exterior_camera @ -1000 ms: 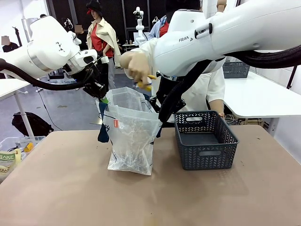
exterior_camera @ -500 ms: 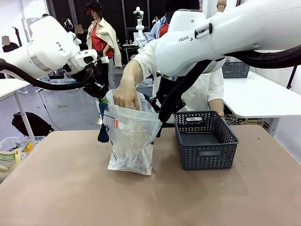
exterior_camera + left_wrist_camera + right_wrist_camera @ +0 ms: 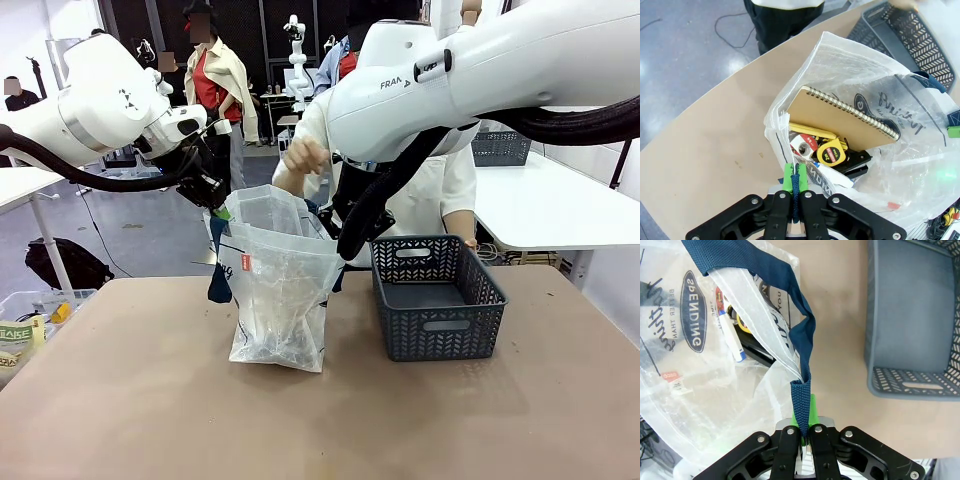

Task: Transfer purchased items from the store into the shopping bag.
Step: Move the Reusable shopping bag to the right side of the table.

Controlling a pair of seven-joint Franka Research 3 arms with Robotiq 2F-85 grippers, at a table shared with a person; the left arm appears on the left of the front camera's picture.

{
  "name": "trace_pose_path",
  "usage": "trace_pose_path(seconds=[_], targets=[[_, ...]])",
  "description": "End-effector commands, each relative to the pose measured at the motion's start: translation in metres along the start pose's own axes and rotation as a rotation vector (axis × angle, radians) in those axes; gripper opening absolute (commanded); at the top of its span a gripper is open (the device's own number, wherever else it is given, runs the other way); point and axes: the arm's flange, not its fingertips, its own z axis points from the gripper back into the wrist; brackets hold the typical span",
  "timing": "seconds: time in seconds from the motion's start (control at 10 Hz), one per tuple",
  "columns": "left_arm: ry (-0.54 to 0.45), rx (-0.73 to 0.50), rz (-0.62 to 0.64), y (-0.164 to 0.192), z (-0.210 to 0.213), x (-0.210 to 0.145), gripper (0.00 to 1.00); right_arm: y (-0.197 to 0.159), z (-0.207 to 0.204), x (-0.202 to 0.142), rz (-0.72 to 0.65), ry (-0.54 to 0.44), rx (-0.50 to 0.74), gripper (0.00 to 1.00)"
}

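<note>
- Right, nearest the camera at the bottom of the front view there's bare counter [image 3: 150,420].
- Mid-frame, the shopping bag [image 3: 278,300] stands upright on the counter with its mouth up. It stands that way because both handles are hoisted from above.
- Just right of it and not touching sits the grey basket [image 3: 435,300]. Its floor is bare, so by my read the transfer is close to finished.
- At the bag's top left, the left pincer [image 3: 795,177] has its jaws together, clamped on a navy strap at the bottom of its wrist view, drawing that side of the rim outward.
- On the opposite side, the right pincer [image 3: 805,410] is likewise pinched tight on the other strap [image 3: 790,285], which loops off to the upper left of its frame. Two opposed pulls hold the mouth wide for dropping things in.
- Down inside, at the centre of the left wrist view, a spiral notebook [image 3: 840,120] leans against the wall. A yellow tape measure [image 3: 831,153] is tucked under it.
- Farthest back, the person's hand [image 3: 305,158] is raised above the opening at upper middle, clear of the plastic. Whether it holds anything, I can't tell.
</note>
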Motion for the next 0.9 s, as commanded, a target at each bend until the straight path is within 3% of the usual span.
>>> trace_pose_path(seconds=[0.0, 0.8], targets=[[0.002, 0.005, -0.001, 0.0009, 0.0000, -0.0002, 0.00, -0.0003, -0.0003, -0.0004, 0.000, 0.001, -0.001, 0.00], [0.002, 0.005, -0.001, 0.0009, 0.0000, -0.0002, 0.00, -0.0003, -0.0003, -0.0004, 0.000, 0.001, -0.001, 0.00]])
